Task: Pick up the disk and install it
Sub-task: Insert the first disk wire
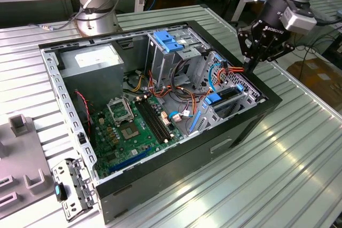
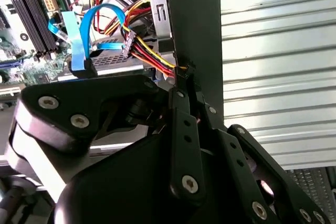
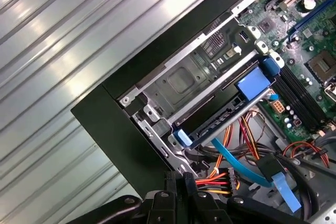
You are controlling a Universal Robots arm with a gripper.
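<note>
So the gripper (image 1: 251,67) is down at the computer case (image 1: 176,185), right at its wall near the corner on the exterior view's right, where the drive cage sits; fingers (image 2: 185,85) look pinched together around a bundle of red, yellow and black power wires (image 2: 149,53), tips right against the case's black edge, though I can't say for sure the wires are actually clamped.

The disk (image 3: 210,111) looks already seated in the drive cage (image 3: 184,80) at that same corner of the case; in the first wrist view it's slotted in edge-on with its blue rail ends (image 3: 255,83) sticking out toward the motherboard (image 1: 125,132); mostly just the edge and rails are visible.

A flat blue data cable (image 2: 79,35) loops just beside the wire bundle; the grey power supply box (image 1: 96,70) sits at the far corner of the case on the exterior view's left; the whole case lies open on a ribbed metal table (image 1: 299,164).
</note>
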